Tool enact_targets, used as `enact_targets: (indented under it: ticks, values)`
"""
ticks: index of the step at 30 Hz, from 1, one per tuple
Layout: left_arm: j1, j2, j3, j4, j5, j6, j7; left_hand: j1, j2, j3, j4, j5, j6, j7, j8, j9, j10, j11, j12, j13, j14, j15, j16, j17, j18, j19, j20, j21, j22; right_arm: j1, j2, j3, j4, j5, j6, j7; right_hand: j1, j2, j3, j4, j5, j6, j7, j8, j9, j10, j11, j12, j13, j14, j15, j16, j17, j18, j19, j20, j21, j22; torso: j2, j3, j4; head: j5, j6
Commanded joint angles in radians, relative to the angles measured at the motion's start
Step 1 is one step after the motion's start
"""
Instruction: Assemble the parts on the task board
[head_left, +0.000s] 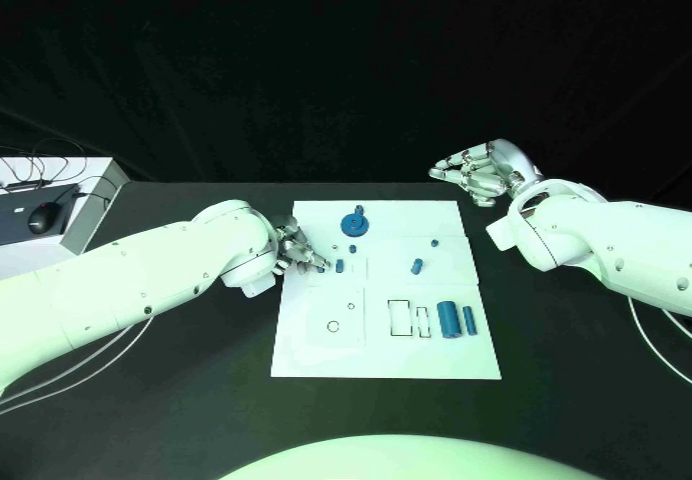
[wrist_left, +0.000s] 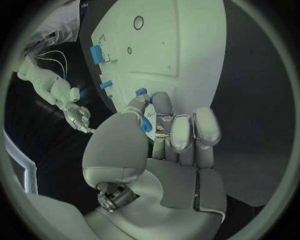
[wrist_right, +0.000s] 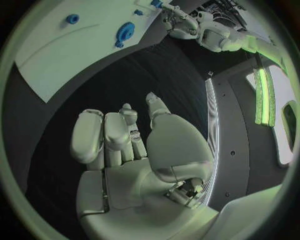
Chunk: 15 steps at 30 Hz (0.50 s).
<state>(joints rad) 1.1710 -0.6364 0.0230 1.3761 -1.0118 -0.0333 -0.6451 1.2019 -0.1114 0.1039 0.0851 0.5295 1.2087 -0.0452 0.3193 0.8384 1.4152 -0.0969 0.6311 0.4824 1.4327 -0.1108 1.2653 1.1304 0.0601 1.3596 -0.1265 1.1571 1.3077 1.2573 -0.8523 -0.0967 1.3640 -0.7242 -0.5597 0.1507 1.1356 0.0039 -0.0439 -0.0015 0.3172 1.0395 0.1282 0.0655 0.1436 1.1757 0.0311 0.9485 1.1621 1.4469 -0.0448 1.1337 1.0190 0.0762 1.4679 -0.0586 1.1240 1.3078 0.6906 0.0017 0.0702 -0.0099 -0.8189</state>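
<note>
My head camera looks steeply down on the black table, the task board at frame centre. Each wrist fisheye sits close behind its own hand: the left one nearly over the board, the right one farther off, catching it at upper left. All three views share the board.

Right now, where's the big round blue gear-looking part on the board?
In the head view the round blue part sits near the task board's far edge, left of its middle, beyond the left hand, which works lower at the board's left side.
</note>
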Motion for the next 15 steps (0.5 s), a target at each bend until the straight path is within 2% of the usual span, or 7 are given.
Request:
enact_targets:
  ticks: [1,15]
  values:
    - [-0.001,0.002,0.0,-0.001,0.008,0.0,0.008,-0.007,0.0,-0.025,0.01,-0.006,0.003,0.002,-0.006,-0.001,0.002,0.008,0.006,-0.002,0.002,-0.006,0.0,0.001,-0.008,0.002,-0.002,-0.004,0.017,0.0,0.0,0.001,0.001,-0.006,-0.003,0.009,0.002,0.01,-0.002,-0.005,0.006,-0.001,0.005,0.002,-0.001,-0.008,-0.002,0.002,-0.001,-0.005,-0.002,-0.002,0.001,0.004,0.037,-0.001,-0.002,0.156,0.0,0.0003,0.0003,0.0,-0.001]
    - [-0.001,0.001,0.0,-0.005,0.011,0.001,0.008,-0.001,0.002,-0.051,0.023,-0.008,0.005,0.001,-0.005,0.001,0.001,0.008,0.008,-0.002,0.002,-0.006,0.0,0.002,-0.008,0.002,-0.001,-0.004,0.017,0.0,-0.001,0.001,0.001,-0.006,-0.004,0.009,0.002,0.01,-0.002,-0.005,0.006,-0.001,0.005,0.002,-0.001,-0.008,-0.002,0.002,-0.001,-0.005,-0.002,-0.002,0.001,0.004,0.037,-0.001,-0.002,0.156,0.001,-0.0007,0.0001,-0.001,0.0]
